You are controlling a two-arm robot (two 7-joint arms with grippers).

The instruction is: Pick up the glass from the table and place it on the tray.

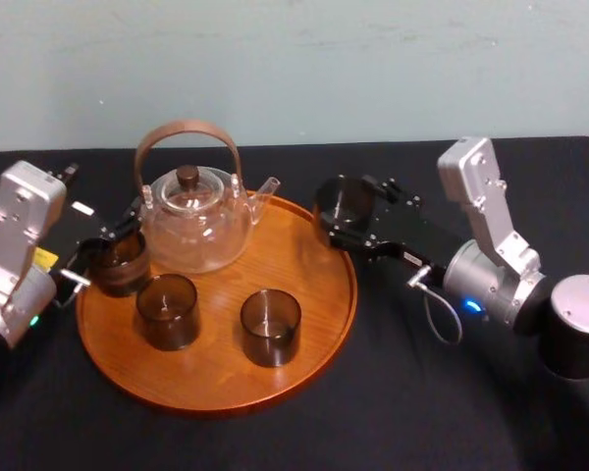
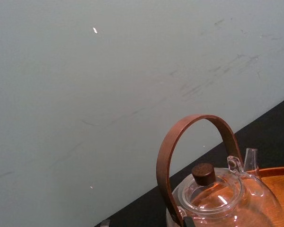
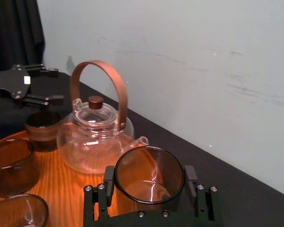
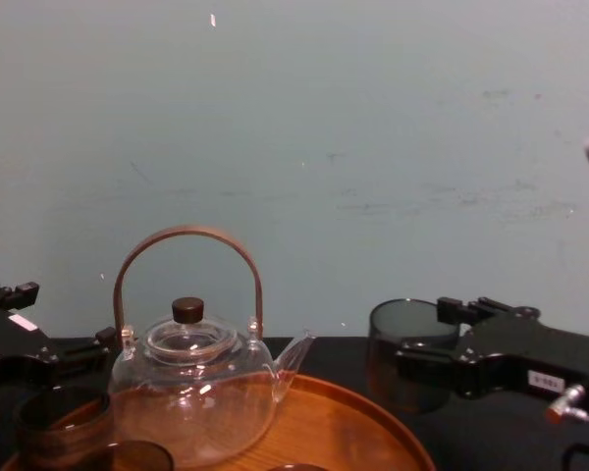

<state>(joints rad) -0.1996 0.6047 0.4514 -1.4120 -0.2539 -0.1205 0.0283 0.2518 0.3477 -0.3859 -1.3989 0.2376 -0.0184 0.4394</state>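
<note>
The black cloth [image 1: 402, 402] covers the table across the lower frame. On it, left of centre, sits the round wooden tray [image 1: 309, 294], carrying a clear teapot [image 1: 191, 224] and three other glasses [image 1: 270, 327]. My right gripper [image 1: 346, 214] is clamped on the glass [image 1: 332, 201], a smoky, straight-sided tumbler held upright at the tray's upper-right rim. My left gripper [image 1: 108, 235], fingers apart, hovers at the tray's left edge. A pale green wall [image 1: 294, 69] spans the top.

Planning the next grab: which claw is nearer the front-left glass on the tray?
Left. The left claw is just behind-left of the front-left glass; the right claw holds another glass at the tray's right rim.
</note>
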